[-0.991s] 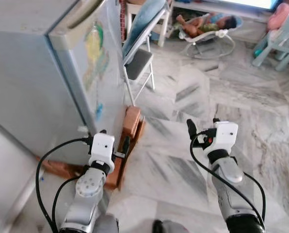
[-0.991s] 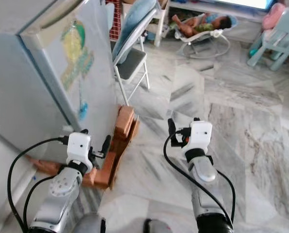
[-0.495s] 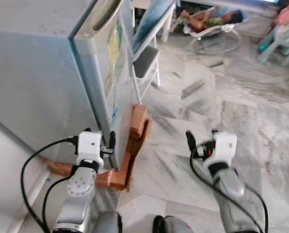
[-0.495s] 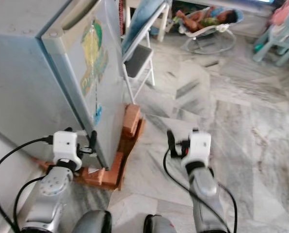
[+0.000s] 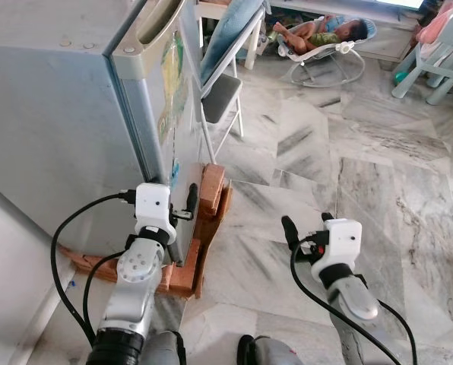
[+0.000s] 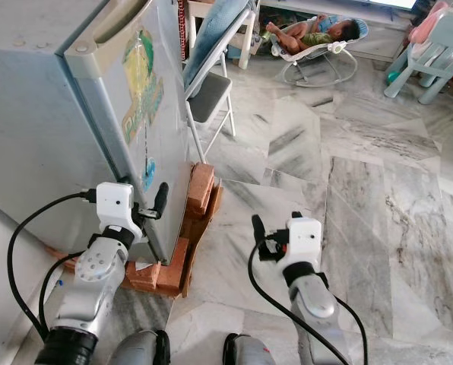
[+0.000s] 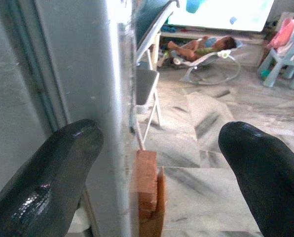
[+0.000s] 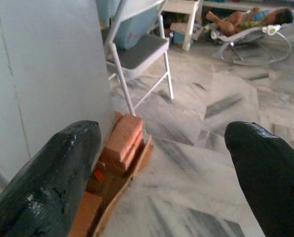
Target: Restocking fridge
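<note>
A grey marble floor (image 5: 340,152) is spreading across a living room, and the fridge (image 5: 67,129) is standing at its near left, raised on a stack of bricks (image 5: 207,190) and wooden pieces at its base. A folding chair (image 5: 223,84) is standing just beyond the fridge, and further off a person is lying in a bouncer seat (image 5: 318,38). The fridge is standing upright, its long axis vertical, with its stickered door (image 6: 147,99) facing toward the chair side and appearing closed, its recessed handle (image 5: 158,19) running along the top edge. The left tool (image 5: 182,207) is hovering at the fridge's lower front corner, its black fingers (image 7: 48,173) spread wide with the door's edge lying between them in the wrist view, not touching. The right tool (image 5: 295,236) is hanging out over the floor, well apart from the fridge, fingers likewise spread and empty. No groceries are showing near the fridge, so the restocking is looking barely begun: the door is still needing to be opened and items fetched and placed inside.
</note>
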{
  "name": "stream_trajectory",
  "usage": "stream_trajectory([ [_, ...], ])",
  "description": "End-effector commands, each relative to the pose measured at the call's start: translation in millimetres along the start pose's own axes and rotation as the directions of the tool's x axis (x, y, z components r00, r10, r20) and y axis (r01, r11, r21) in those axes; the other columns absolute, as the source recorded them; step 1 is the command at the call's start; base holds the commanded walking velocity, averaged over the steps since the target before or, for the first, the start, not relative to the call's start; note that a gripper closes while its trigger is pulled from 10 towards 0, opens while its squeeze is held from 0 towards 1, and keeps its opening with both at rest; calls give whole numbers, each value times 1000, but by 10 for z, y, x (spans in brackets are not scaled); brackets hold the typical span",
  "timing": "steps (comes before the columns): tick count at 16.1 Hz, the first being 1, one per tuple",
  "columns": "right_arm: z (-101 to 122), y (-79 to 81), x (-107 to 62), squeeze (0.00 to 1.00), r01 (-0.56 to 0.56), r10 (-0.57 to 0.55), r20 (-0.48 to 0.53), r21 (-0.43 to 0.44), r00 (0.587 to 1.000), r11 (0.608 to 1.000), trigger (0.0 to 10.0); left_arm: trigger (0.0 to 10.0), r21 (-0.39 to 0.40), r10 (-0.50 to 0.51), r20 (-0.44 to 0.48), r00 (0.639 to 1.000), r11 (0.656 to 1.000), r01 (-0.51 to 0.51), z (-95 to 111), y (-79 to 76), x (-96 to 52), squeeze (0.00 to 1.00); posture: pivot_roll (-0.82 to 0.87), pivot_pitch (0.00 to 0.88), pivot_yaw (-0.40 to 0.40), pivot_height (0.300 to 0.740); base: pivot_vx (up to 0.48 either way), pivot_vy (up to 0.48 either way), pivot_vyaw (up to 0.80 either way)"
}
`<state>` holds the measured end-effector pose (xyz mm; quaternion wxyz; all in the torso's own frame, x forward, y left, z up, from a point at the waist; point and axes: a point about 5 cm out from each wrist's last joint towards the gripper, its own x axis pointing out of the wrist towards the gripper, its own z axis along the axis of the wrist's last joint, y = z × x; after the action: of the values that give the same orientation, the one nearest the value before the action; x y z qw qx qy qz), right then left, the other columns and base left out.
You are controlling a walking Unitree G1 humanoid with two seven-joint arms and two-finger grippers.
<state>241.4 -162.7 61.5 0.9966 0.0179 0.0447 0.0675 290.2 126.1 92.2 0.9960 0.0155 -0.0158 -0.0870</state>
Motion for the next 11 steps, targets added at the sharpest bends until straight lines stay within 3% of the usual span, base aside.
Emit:
stream_trajectory([
  [1, 31, -59, -34, 0, 21, -21, 4, -11, 1000, 1000, 10000, 10000, 14, 13, -8, 1000, 1000, -13, -21, 29, 12, 0, 85, 129, -72, 740, 0, 0, 0],
  [5, 40, -70, -47, 0, 27, -27, -1, -16, 1000, 1000, 10000, 10000, 74, 75, -30, 997, 995, -72, -49, 147, 59, 0, 75, 131, -72, 740, 0, 0, 0],
  [10, 49, -68, -35, 0, 23, -23, -5, -16, 1000, 1000, 10000, 10000, 97, 129, -23, 991, 987, -126, -71, 200, 56, 0, 76, 133, -76, 740, 0, 0, 0],
  [11, 35, -82, -59, 0, 22, -22, -12, -21, 1000, 1000, 10000, 10000, 66, 106, -17, 994, 992, -105, -61, 184, 65, 0, 76, 133, -76, 740, 0, 0, 0],
])
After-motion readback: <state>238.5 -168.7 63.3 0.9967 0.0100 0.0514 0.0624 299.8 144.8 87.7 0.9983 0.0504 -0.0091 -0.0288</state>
